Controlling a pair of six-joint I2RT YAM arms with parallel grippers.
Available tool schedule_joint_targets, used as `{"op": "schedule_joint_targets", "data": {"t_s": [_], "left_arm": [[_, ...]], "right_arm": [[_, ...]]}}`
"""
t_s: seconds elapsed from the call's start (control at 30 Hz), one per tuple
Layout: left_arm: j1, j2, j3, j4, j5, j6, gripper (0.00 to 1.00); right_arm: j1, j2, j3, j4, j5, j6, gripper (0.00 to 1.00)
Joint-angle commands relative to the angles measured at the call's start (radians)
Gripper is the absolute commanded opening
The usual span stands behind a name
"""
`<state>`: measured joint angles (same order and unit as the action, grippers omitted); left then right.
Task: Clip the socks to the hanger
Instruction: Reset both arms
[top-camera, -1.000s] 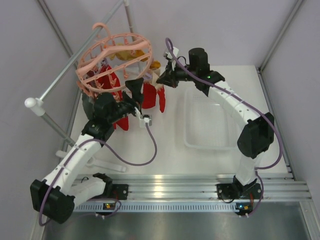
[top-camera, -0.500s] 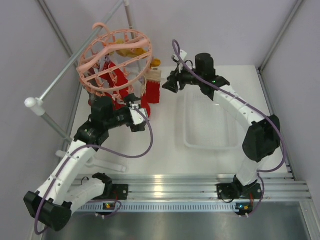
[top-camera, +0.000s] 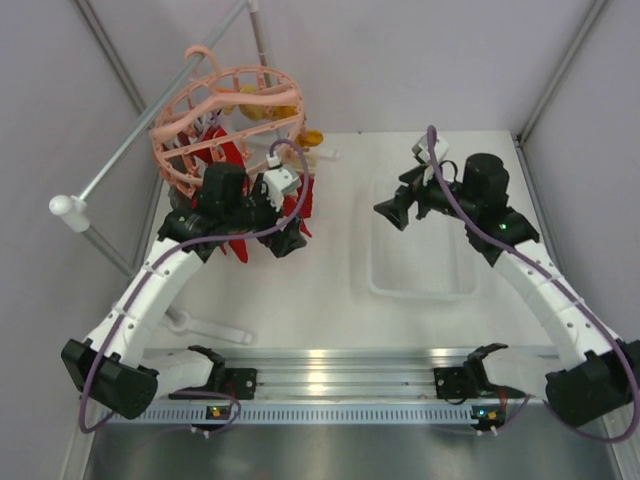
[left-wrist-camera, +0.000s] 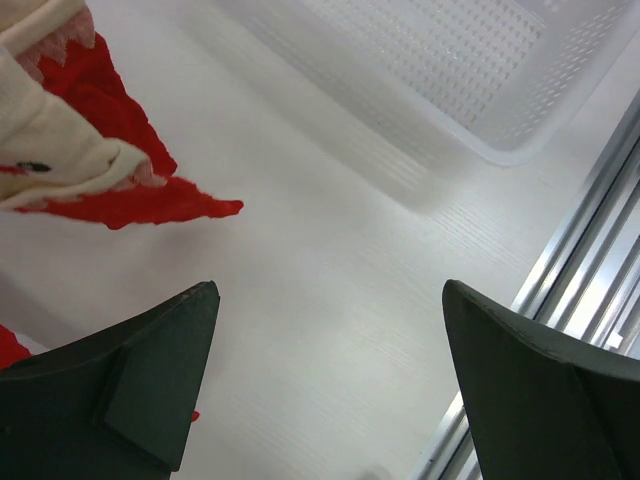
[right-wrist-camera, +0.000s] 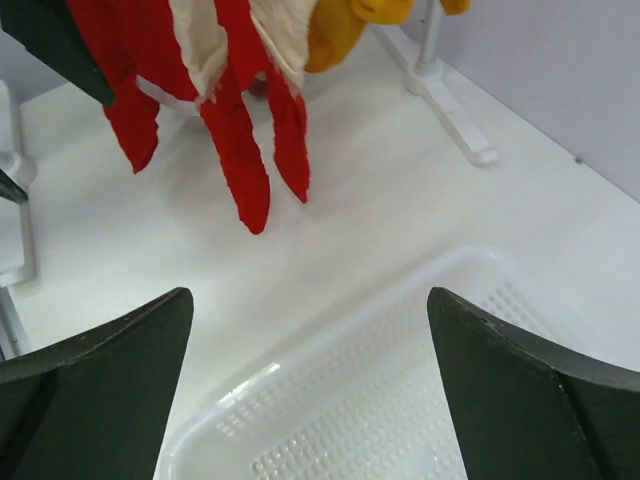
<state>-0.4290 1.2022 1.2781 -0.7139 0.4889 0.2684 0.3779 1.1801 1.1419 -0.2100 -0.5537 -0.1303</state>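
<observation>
White table top (top-camera: 330, 290), seen from above. A clear perforated plastic basket (top-camera: 420, 291) rests on it. Left of the basket, toward the near edge, lies a white stand foot (top-camera: 215, 331). Beyond the basket's far left corner lies a second foot (right-wrist-camera: 450, 110), apparently of the same stand.

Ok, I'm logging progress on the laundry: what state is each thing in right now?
Left claw: open, empty.
Right claw: open, empty.
Red socks: hanging from hanger.
Yellow sock: hanging from hanger.
Hanger: hung on rail, tilted.
Basket: empty.
</observation>
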Motion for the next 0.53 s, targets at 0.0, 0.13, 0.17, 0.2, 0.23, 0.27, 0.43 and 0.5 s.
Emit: {"op": "schedule_joint_targets", "data": {"t_s": [0.0, 0.13, 0.17, 0.2, 0.23, 0.27, 0.43, 0.5], "left_arm": [[-0.001, -0.064, -0.008, -0.009, -0.007, -0.087, 0.98], [-0.001, -0.117, -0.029, 0.019, -0.045, -0.09, 0.98], [-0.001, -0.136, -0.055, 0.034, -0.049, -0.078, 0.98], [-0.001, -0.156, -0.072, 0.048, -0.038, -0.072, 0.98], [-0.001, -0.202, -0.091, 0.08, -0.03, -0.067, 0.98], [-0.002, -0.219, -0.124, 0.093, -0.024, -0.073, 0.98], [0.003, -0.276, -0.166, 0.093, -0.038, -0.074, 0.98], [0.004, -0.276, -0.151, 0.084, -0.046, -0.069, 0.98]], "right_arm": [[-0.068, -0.158, -0.108, -0.041, 0.029, -0.002, 1.0], [-0.137, -0.292, -0.207, -0.068, 0.003, 0.011, 1.0], [-0.148, -0.313, -0.221, -0.068, -0.011, 0.024, 1.0], [-0.158, -0.351, -0.235, -0.069, -0.018, 0.031, 1.0], [-0.18, -0.367, -0.258, -0.077, -0.026, 0.037, 1.0], [-0.186, -0.381, -0.269, -0.078, -0.038, 0.047, 1.0], [-0.211, -0.453, -0.307, -0.069, -0.064, 0.067, 1.0], [-0.217, -0.455, -0.303, -0.068, -0.071, 0.072, 1.0]]}}
